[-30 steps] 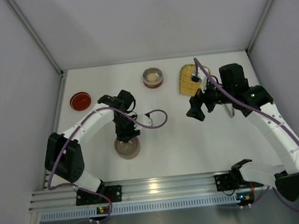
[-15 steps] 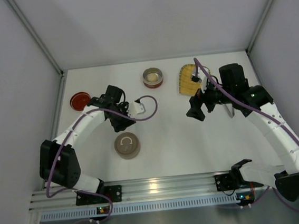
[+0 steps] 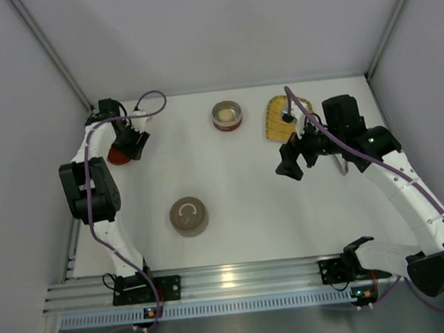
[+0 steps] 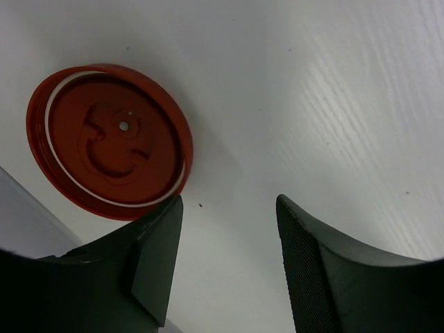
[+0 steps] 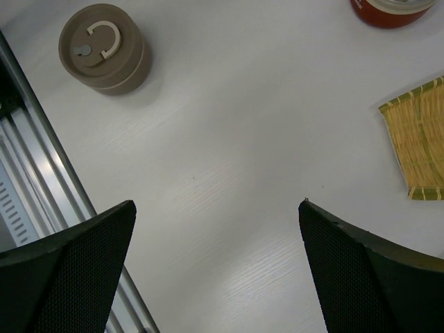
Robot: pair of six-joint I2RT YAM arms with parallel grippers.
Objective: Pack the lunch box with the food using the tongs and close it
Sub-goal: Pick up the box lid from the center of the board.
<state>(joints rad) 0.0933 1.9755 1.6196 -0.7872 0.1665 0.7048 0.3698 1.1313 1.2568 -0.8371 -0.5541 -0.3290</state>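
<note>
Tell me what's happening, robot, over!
Left gripper open, empty, beside red lid. Right gripper open, empty. Whitish food in red tin. Nothing in the way.

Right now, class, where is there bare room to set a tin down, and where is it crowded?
Widest bare patch: mid-table, between the brown tin, the red tin and the right gripper. Also the near strip right of the brown tin. Crowded: far-left corner with lid and left gripper, and around the tray.

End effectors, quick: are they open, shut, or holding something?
Left end effector: open, holding nothing.
Right end effector: open wide, holding nothing.
</note>
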